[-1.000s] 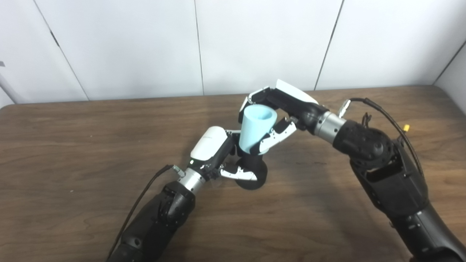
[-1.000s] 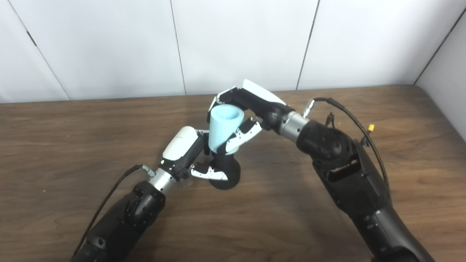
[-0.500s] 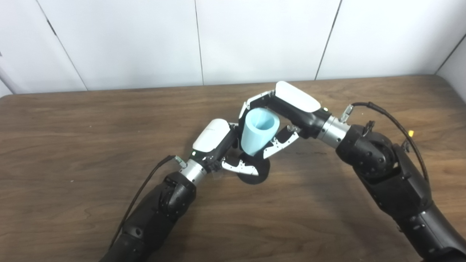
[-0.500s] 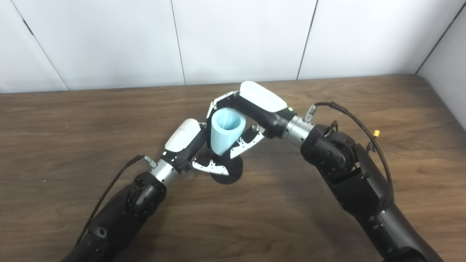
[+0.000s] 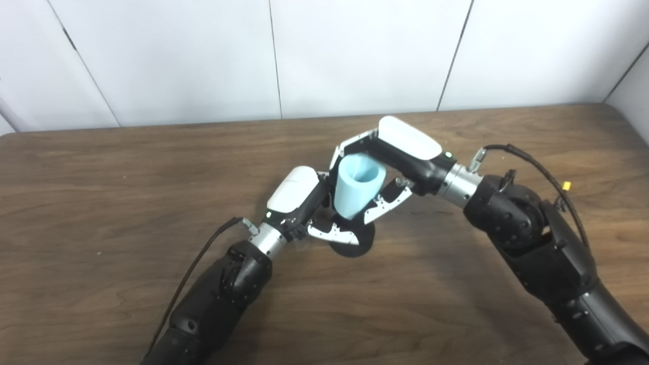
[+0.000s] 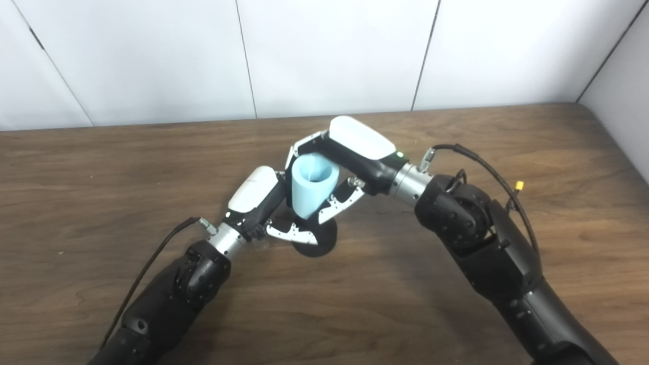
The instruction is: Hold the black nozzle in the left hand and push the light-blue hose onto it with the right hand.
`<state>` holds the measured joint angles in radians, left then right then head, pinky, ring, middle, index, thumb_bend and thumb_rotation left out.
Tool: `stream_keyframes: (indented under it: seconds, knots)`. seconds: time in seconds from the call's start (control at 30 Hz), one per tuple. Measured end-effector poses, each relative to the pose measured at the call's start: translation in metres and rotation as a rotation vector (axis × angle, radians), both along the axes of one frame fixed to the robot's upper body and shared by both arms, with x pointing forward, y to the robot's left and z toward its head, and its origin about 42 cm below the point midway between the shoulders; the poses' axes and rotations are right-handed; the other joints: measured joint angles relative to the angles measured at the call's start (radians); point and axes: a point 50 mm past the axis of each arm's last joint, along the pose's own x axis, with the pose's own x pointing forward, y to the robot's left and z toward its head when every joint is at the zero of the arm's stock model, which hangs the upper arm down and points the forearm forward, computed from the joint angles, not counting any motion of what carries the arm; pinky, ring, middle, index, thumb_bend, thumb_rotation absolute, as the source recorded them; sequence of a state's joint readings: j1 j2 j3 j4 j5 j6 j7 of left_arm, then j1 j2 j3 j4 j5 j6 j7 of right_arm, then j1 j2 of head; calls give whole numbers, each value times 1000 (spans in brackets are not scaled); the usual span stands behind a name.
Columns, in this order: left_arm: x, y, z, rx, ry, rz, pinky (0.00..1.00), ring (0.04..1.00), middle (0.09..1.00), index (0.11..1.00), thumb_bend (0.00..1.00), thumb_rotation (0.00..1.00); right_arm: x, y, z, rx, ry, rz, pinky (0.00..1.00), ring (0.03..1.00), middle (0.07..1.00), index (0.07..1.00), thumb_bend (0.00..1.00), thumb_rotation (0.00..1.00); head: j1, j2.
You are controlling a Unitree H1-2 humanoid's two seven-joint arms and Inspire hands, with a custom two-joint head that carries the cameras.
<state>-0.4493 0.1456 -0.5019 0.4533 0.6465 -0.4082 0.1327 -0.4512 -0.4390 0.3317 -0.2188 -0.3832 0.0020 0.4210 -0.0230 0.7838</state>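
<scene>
The black nozzle [image 5: 355, 239] stands upright on its round base at the middle of the wooden table [image 5: 101, 167]. My left hand [image 5: 304, 203] is shut on it from the left, fingers around its lower part. The light-blue hose [image 5: 356, 186] is a short upright tube with its open end up, sitting over the top of the nozzle. My right hand [image 5: 393, 162] is shut on the hose from the right and behind. The same scene shows in the right eye view, with the hose [image 6: 311, 186] above the nozzle [image 6: 317, 242]. The nozzle's top is hidden inside the hose.
A white panelled wall [image 5: 355, 50] runs along the table's far edge. Loose black cables [image 5: 532, 162] [image 5: 203, 258] run along my right forearm and left forearm.
The camera view shifted downward early on. The hose has gone lower over the nozzle, so less of the black neck shows. Both hands keep their hold.
</scene>
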Motion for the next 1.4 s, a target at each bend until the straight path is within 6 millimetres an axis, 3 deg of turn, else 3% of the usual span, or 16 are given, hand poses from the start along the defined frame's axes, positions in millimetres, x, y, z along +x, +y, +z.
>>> stream_keyframes:
  seconds: [0.3,0.63,1.1,1.4]
  knots:
    - [-2,4,-2,-3,17,14,316,374,441,513,500,0,1,17,15,-103,129,-103,358,396,478,499,519,0,0,11]
    - [-4,5,-1,-5,26,29,318,376,442,512,500,0,1,17,12,-107,136,-94,355,396,480,508,518,0,6,25]
    - [-6,4,-1,-3,30,31,332,387,453,509,502,0,-16,8,-23,-25,-90,-47,304,371,487,516,515,0,3,23]
    - [-6,5,-1,-6,38,27,345,391,453,511,502,0,-19,5,-32,1,-162,-21,310,375,497,515,514,0,2,25]
